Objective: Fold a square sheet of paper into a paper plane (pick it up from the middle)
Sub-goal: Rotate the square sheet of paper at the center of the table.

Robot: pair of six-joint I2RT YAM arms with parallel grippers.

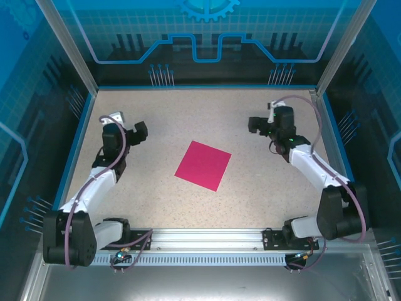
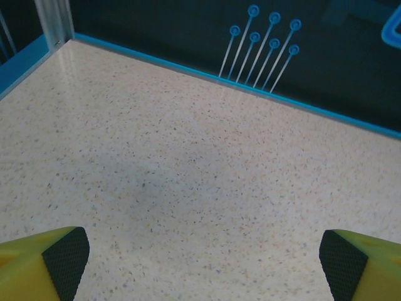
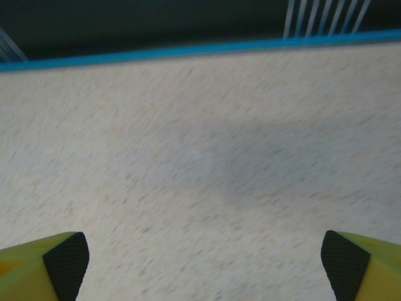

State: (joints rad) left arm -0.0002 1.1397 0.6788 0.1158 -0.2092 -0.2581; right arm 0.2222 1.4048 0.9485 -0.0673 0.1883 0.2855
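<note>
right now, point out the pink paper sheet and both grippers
square sheet of paper (image 1: 203, 165): top view, middle of the sheet
left gripper (image 2: 203, 262): left wrist view, midway between its open fingertips
right gripper (image 3: 203, 262): right wrist view, midway between its open fingertips

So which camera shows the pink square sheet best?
The top external view: the square sheet of paper lies whole and flat on the table. Both wrist views take in the table's speckled surface and the blue-edged wall.

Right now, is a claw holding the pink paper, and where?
Nothing is held. The left claw and right claw are open; the paper lies flat on the table.
</note>
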